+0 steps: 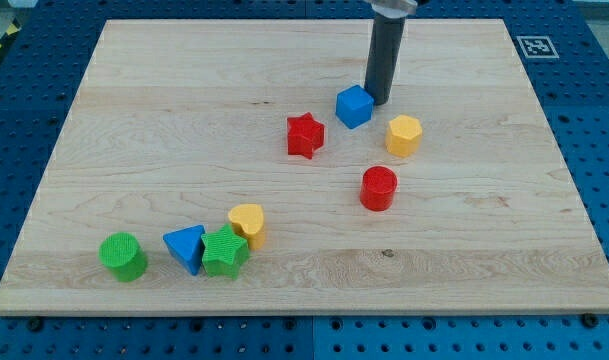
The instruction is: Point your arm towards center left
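My tip rests on the board near the view's top centre, just right of and behind the blue cube, touching or nearly touching it. A red star lies left of the cube. A yellow hexagon block lies to the cube's lower right. A red cylinder sits below them. At the lower left are a green cylinder, a blue triangle, a green star and a yellow heart, close together.
The wooden board lies on a blue pegboard table. A black-and-white marker tag sits at the board's top right corner.
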Available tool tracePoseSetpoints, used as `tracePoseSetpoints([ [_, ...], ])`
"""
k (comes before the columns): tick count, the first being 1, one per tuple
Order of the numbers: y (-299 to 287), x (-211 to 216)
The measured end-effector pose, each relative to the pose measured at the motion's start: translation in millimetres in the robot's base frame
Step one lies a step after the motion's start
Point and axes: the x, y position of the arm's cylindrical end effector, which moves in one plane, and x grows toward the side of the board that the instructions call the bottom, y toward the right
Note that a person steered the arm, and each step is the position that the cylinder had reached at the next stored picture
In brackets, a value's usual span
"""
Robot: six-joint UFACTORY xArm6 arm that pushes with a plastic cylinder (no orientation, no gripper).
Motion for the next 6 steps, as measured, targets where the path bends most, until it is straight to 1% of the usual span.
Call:
tracePoseSetpoints([
  [1,-37.4,-36.4],
  [2,-131.8,-39.8],
  [3,-237.5,-22.0],
  [4,-336.3,13.8],
  [5,-389.6,43.5],
  [6,-390.6,119.6],
])
